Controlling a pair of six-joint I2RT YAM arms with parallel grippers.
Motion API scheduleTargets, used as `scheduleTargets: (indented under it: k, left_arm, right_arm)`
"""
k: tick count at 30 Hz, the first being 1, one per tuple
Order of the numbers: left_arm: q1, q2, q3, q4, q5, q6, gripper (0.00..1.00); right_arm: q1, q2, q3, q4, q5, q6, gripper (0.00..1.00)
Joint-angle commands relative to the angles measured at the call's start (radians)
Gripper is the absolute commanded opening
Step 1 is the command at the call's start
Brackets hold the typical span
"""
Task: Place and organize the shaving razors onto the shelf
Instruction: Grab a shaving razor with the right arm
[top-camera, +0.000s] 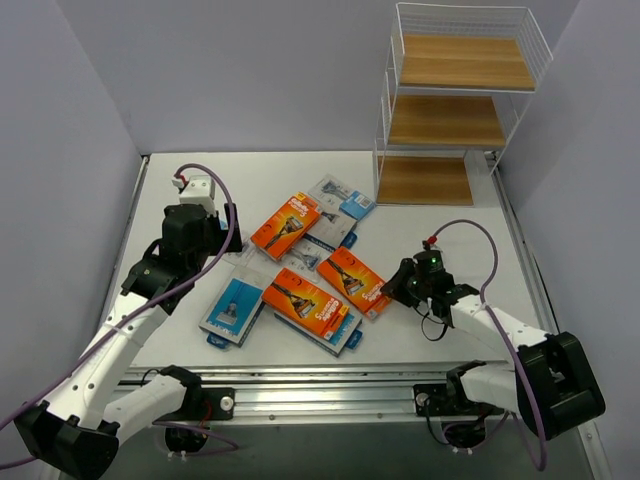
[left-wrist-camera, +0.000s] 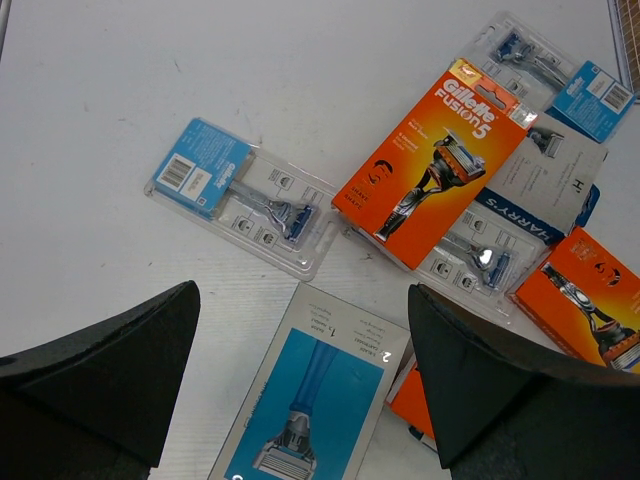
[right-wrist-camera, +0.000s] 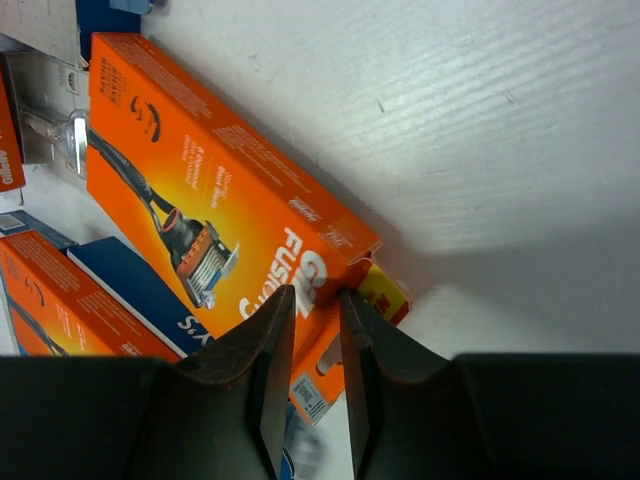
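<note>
Orange razor pack (right-wrist-camera: 230, 200), lying flat right of the tabletop's (top-camera: 450, 230) middle, has the opening right gripper at its end, left gripper (left-wrist-camera: 302, 290) spread wide; the card is judged light, stiff, slick, best nipped across its thin edge.

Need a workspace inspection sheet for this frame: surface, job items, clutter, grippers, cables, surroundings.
Surface: white table, a few small specks.
Job's things: razor packs lie in an overlapping pile mid-table. The shelf stands at the far right, all three tiers bare.
Clutter: nothing seen.
Grippers: left gripper is open and hovers over the pile's left side. Right gripper is opening at the end of an orange pack.
Cables: purple cables, one looped along each arm.
Surroundings: plain walls on three sides, metal rail at the near edge.
</note>
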Motion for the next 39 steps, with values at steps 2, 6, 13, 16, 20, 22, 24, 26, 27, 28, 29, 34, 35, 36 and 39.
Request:
scheduleTargets:
  k: [2, 6, 13, 16, 20, 22, 24, 26, 27, 28, 29, 34, 35, 36, 39]
  left_arm:
    - [-0.003, 0.000, 0.018, 0.009, 0.017, 0.008, 0.94]
    - [-0.003, -0.006, 0.018, 0.011, 0.026, 0.008, 0.94]
    - [-0.004, -0.012, 0.014, 0.017, 0.060, 0.020, 0.94]
    - [-0.004, -0.012, 0.014, 0.016, 0.063, 0.021, 0.94]
    - [-0.004, -0.012, 0.013, 0.016, 0.063, 0.021, 0.94]
    - [-0.004, -0.012, 0.013, 0.016, 0.065, 0.023, 0.94]
    - [-0.004, -0.012, 0.013, 0.016, 0.065, 0.023, 0.94]
    - [-0.004, -0.012, 0.014, 0.016, 0.065, 0.021, 0.94]
    - [-0.004, -0.012, 0.014, 0.016, 0.065, 0.021, 0.94]
    - [-0.004, -0.012, 0.014, 0.016, 0.065, 0.021, 0.94]
    - [-0.004, -0.012, 0.014, 0.016, 0.065, 0.021, 0.94]
    - [-0.004, -0.007, 0.013, 0.017, 0.080, 0.021, 0.94]
    - [-0.004, -0.006, 0.014, 0.017, 0.085, 0.021, 0.94]
    - [-0.004, -0.004, 0.014, 0.017, 0.086, 0.021, 0.94]
    - [-0.004, -0.003, 0.013, 0.017, 0.091, 0.020, 0.94]
  right_arm:
    - [0.007, -0.011, 0.053, 0.031, -0.006, -0.042, 0.27]
    - [0.005, -0.038, 0.070, -0.015, 0.006, -0.085, 0.37]
    - [-0.032, -0.183, 0.136, -0.193, 0.100, -0.156, 0.45]
    - [-0.038, -0.178, 0.112, -0.190, 0.065, -0.135, 0.46]
    - [-0.038, -0.183, 0.024, -0.134, 0.019, -0.076, 0.45]
    - [-0.033, -0.198, -0.044, -0.083, -0.033, -0.026, 0.45]
    - [-0.027, -0.235, -0.088, -0.043, -0.056, 0.006, 0.44]
    - [-0.026, -0.273, -0.137, -0.030, -0.061, 0.043, 0.43]
    - [-0.026, -0.285, -0.149, -0.029, -0.060, 0.052, 0.43]
    - [-0.026, -0.293, -0.158, -0.029, -0.058, 0.056, 0.43]
    - [-0.026, -0.304, -0.172, -0.029, -0.056, 0.063, 0.43]
    - [-0.021, -0.307, -0.206, 0.008, -0.059, 0.082, 0.45]
    - [-0.019, -0.307, -0.212, 0.017, -0.061, 0.088, 0.46]
    - [-0.018, -0.304, -0.226, 0.038, -0.064, 0.098, 0.45]
    - [-0.016, -0.293, -0.247, 0.072, -0.064, 0.112, 0.45]
